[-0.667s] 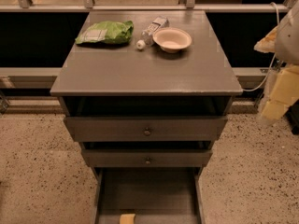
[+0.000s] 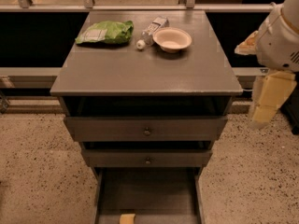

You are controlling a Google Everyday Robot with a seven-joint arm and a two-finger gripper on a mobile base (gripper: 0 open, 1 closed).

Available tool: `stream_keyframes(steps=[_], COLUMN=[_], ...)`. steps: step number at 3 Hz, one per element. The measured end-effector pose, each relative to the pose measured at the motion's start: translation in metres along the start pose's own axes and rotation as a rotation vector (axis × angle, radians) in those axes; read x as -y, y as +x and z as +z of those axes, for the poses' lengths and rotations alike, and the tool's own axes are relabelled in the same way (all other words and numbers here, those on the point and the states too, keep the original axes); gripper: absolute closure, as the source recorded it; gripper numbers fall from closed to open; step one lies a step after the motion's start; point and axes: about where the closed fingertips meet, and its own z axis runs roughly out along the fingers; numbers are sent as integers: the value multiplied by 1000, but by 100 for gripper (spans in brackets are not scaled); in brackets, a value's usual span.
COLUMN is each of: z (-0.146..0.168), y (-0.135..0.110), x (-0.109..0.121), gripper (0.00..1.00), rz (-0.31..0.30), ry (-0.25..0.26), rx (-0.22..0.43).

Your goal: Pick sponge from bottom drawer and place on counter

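The sponge [image 2: 127,218], a small pale-yellow block, lies at the near edge of the bottom drawer [image 2: 147,192], which is pulled open below the two knobbed drawers. The counter [image 2: 145,71] is the grey top of the cabinet. My gripper [image 2: 262,118] hangs pointing down at the far right, beside the counter's right edge, above counter height and well above and to the right of the sponge. It holds nothing that I can see.
On the back of the counter lie a green bag [image 2: 105,32], a plastic bottle [image 2: 152,29] on its side and a pale bowl [image 2: 172,39]. The two upper drawers [image 2: 147,130] stand slightly out. Speckled floor lies on both sides of the cabinet.
My arm and gripper have shifted slightly left and down, nearer the cabinet's right side. The sponge and the drawers have not moved.
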Motion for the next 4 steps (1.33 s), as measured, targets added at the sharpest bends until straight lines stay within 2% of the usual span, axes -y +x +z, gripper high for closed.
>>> stream_keyframes(steps=[1, 2, 3, 4], z=[28, 28, 50, 80], y=[-33, -29, -40, -52], x=[-30, -30, -41, -69], gripper=[0, 0, 0, 0], rz=[-268, -287, -385, -561], ry=[-22, -26, -95, -147], rx=[4, 0, -32, -3])
